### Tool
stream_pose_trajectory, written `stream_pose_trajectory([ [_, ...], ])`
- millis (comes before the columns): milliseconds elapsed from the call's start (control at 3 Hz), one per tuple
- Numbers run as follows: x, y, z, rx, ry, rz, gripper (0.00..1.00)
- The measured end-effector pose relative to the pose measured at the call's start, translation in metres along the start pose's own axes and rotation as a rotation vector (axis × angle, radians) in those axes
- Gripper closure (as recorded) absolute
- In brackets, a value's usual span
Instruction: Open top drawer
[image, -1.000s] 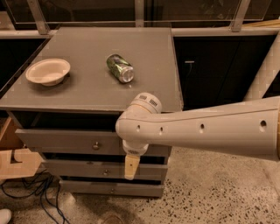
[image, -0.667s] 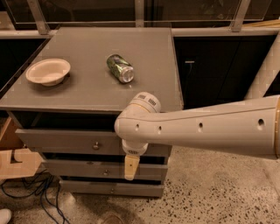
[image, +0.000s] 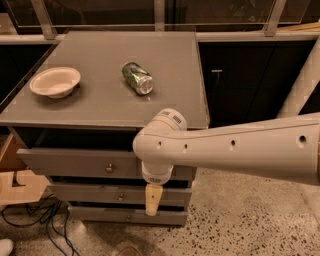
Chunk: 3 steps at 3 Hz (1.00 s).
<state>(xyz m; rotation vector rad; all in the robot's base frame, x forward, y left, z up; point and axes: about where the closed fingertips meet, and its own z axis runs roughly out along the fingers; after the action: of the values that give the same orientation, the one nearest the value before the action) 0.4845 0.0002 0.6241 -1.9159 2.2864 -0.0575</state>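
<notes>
The top drawer (image: 75, 162) is the tallest grey front on the grey cabinet. Its small round metal knob (image: 109, 168) sits at centre. The front stands a little out from the cabinet, with a dark gap above it. My gripper (image: 152, 200) hangs down from the white wrist (image: 156, 150), in front of the two slimmer drawer fronts (image: 100, 193). It is below and to the right of the knob and does not hold it. My thick white arm (image: 240, 147) comes in from the right and hides the right end of the top drawer.
On the cabinet top (image: 165, 100) a white bowl (image: 55, 81) stands at the left and a green can (image: 137, 77) lies on its side mid-top. A wooden box (image: 15, 175) and cables (image: 40, 220) are at the lower left. A dark cabinet (image: 240, 80) stands to the right.
</notes>
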Motion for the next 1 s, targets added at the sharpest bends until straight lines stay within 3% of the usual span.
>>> stream_pose_trajectory([
  [1000, -0.0001, 0.0011, -0.0086, -0.002, -0.012, -0.004, 0.0],
])
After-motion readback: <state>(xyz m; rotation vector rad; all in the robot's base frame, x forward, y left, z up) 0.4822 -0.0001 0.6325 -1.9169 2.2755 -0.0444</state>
